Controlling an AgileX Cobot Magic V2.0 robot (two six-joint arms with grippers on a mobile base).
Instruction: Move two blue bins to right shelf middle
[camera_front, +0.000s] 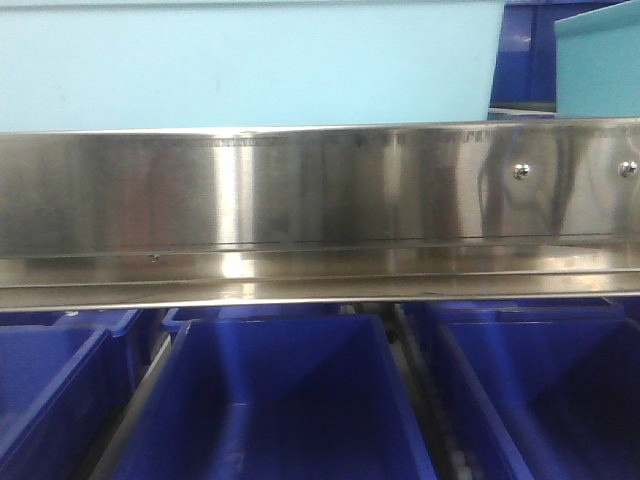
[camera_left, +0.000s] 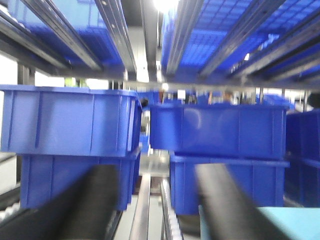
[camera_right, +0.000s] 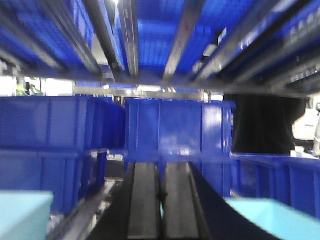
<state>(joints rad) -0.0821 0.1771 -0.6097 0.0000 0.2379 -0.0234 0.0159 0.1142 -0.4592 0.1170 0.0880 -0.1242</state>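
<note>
Both wrist views look along a shelf level full of blue bins. In the left wrist view two stacks stand ahead: a left blue bin (camera_left: 70, 120) on top of another, and a right blue bin (camera_left: 220, 130) on top of another, with a gap between the stacks. My left gripper (camera_left: 160, 200) is open, its dark blurred fingers (camera_left: 95, 200) spread wide and holding nothing. In the right wrist view a blue bin (camera_right: 175, 130) stands straight ahead of my right gripper (camera_right: 161, 170), which is shut, fingers side by side, apart from the bin. The front view shows open blue bins (camera_front: 280, 400) below a rail.
A shiny steel shelf rail (camera_front: 320, 210) crosses the front view, with light cyan bins (camera_front: 250, 60) above it. Cyan bin corners (camera_right: 280, 217) lie low beside the right gripper, and one cyan corner (camera_left: 290, 225) beside the left. Roller tracks (camera_left: 142, 210) run between the stacks. Overhead are shelf rails with more blue bins.
</note>
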